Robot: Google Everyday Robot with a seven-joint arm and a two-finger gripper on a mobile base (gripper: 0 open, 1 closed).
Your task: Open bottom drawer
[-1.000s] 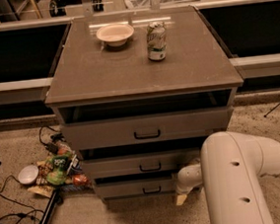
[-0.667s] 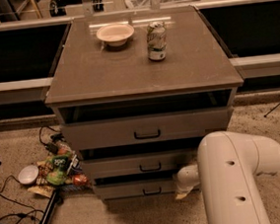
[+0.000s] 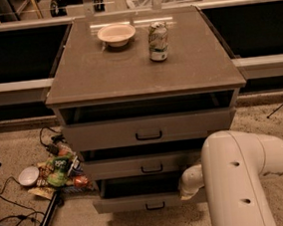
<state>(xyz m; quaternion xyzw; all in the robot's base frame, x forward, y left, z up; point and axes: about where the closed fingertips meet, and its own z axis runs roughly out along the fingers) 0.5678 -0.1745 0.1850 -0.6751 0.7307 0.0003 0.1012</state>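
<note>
Gripper (image 3: 190, 181) sits low at the right end of the bottom drawer (image 3: 135, 202), at the foot of the cabinet (image 3: 142, 72); whether it grips anything I cannot tell. The drawer's handle (image 3: 155, 205) lies left of and just below my tool, the front running crosswise.

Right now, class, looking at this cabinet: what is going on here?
A robot's white arm reaches down at the front right of the cabinet. Its gripper is at the right end of the bottom drawer, to the right of the handle. That drawer stands partly pulled out, further than the middle drawer. A bowl and a can sit on top.
</note>
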